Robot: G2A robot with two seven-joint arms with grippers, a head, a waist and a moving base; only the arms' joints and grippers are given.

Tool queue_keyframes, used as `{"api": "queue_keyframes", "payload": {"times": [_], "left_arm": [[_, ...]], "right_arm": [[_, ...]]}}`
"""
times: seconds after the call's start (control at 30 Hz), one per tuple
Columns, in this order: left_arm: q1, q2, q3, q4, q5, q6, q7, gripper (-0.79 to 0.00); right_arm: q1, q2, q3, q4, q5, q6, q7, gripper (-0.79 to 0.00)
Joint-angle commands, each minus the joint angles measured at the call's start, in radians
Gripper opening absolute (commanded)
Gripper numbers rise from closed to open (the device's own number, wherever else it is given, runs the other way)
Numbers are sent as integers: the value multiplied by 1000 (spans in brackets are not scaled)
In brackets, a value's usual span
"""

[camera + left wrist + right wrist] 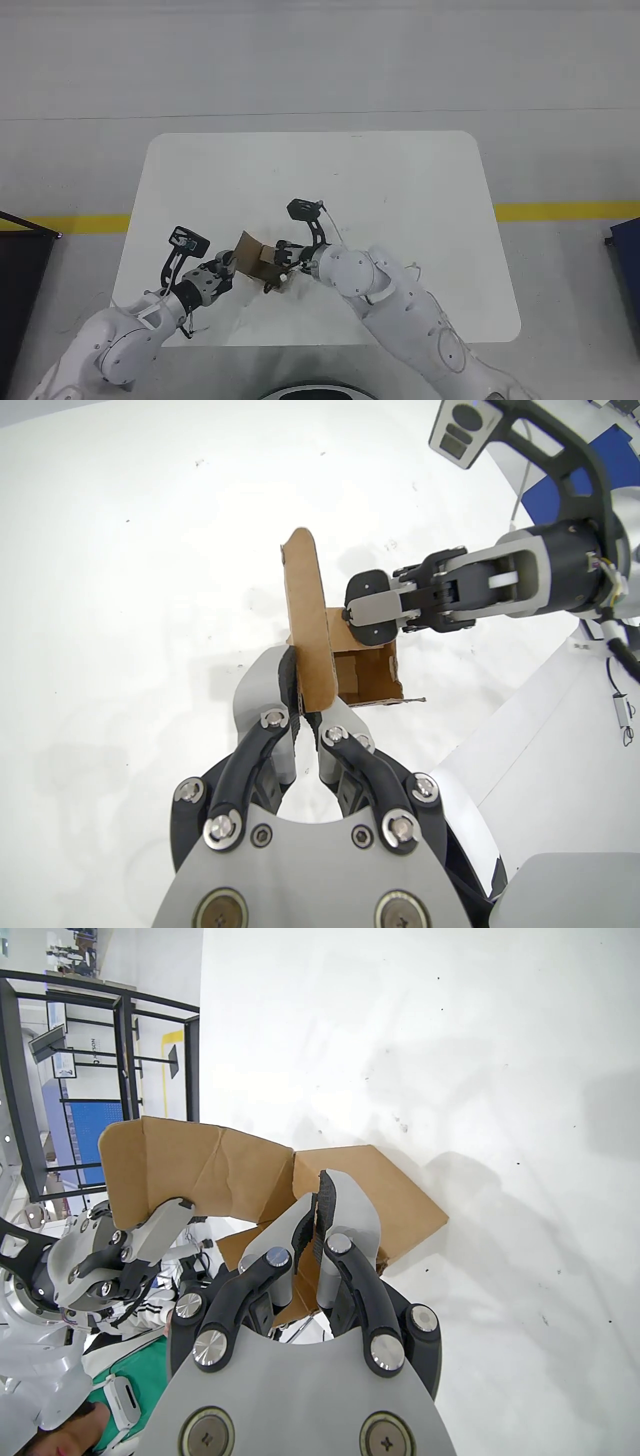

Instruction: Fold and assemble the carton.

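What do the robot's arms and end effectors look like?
Left arm and right arm: rounded white shells, black wrist brackets. Left end effector and right end effector match: silver-grey screwed plate, curved black links, grey fingers with black pads. A thin white cable runs by the right wrist.

A workshop hall, by its yellow floor line (pixel 560 211) (and black metal frames (pixel 193 1068)).
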Motion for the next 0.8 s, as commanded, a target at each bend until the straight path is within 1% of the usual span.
{"api": "queue_keyframes", "payload": {"times": [0.0,0.1,0.2,0.27,0.4,0.5,0.6,0.7,0.77], "left_arm": [[0,-1,0,0,1,0,0,-785],[0,-1,-1,2,1,-1,0,-785],[1,-2,-3,3,1,0,0,-785],[1,-2,-3,2,0,-1,-1,-785],[-1,-3,-1,2,2,-3,-1,-785],[-2,-4,1,2,3,-1,-2,-785],[-1,-5,1,0,9,-1,-1,-785],[3,-5,-2,-1,10,1,2,-785],[6,-5,-6,-1,11,0,3,-785]], "right_arm": [[-18,2,5,-31,10,-29,-19,-785],[-74,14,33,-92,53,-149,-16,-785],[-132,32,70,-137,93,-291,49,-785],[-161,43,85,-156,90,-338,96,-785],[-166,50,70,-160,69,-337,158,-785],[-129,43,48,-113,71,-275,142,-785],[-81,32,36,-58,94,-205,101,-785],[-53,26,27,-22,126,-183,90,-785],[-42,24,19,-7,121,-157,85,-785]]}}
